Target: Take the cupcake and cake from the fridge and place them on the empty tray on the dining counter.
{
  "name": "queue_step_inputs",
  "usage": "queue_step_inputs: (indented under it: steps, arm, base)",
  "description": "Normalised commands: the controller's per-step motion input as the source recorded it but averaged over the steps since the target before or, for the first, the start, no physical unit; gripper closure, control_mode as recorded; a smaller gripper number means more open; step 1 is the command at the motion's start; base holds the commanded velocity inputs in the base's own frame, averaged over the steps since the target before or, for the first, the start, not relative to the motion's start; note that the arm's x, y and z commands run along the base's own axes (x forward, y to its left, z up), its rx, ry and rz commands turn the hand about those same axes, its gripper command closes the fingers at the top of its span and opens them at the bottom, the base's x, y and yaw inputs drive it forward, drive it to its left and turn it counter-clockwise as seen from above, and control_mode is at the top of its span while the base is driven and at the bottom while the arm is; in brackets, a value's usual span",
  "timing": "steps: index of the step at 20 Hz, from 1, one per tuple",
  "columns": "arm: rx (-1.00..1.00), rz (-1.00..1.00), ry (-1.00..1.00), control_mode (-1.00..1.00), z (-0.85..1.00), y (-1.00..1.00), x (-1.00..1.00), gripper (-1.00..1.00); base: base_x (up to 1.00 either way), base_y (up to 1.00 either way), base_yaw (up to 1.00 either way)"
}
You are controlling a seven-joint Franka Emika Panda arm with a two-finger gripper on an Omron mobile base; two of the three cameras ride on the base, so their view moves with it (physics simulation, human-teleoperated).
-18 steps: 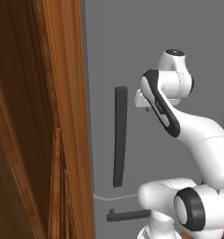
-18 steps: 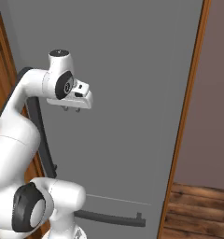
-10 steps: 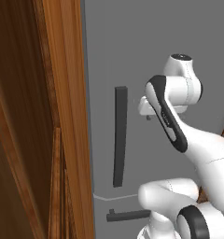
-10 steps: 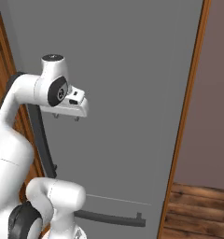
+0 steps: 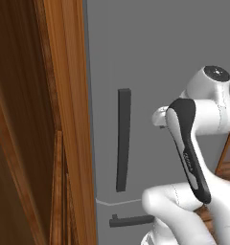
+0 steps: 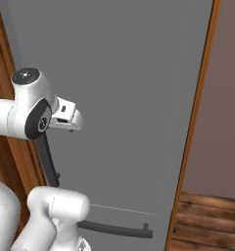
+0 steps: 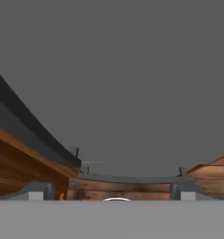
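Note:
The fridge (image 5: 174, 48) (image 6: 134, 68) stands shut, its flat grey door right ahead of me. A dark vertical bar handle (image 5: 123, 139) (image 6: 48, 157) runs down the door's left side. A dark horizontal handle (image 5: 131, 220) (image 6: 117, 229) sits on the drawer front below. My gripper (image 5: 160, 117) (image 6: 70, 128) (image 7: 111, 192) hovers just right of the vertical handle, a short way off the door. It is open, with nothing between its widely spread fingers. The cupcake, cake, tray and dining counter are out of view.
A brown wooden cabinet (image 5: 40, 119) stands tight against the fridge's left side. A wooden trim strip (image 6: 198, 122) borders its right side, with a plain wall (image 6: 227, 98) and wood floor (image 6: 207, 220) beyond.
The arm has folded back and the hand has sunk a little, drawing away from the door. The jaws have spread from partly open to wide open.

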Motion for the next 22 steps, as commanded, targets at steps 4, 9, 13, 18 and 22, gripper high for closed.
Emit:
queue_step_inputs:
  steps: [4,9,13,18,22]
  arm:
    - [0.0,0.0,-0.19,-1.0,0.14,0.0,-0.09,-1.0]
    - [0.01,0.0,-0.09,1.0,0.2,0.0,-0.22,-1.0]
    - [0.0,0.0,0.0,1.0,0.0,0.0,0.0,-1.0]
    - [0.0,0.0,0.0,1.0,0.0,0.0,0.0,-1.0]
    - [0.0,0.0,0.0,1.0,0.0,0.0,0.0,-1.0]
  base:
    - [0.0,0.0,0.0]
    - [-0.33,0.0,0.0]
    - [-0.91,0.0,0.0]
    - [-0.6,0.03,0.0]
    - [-0.22,0.38,0.0]
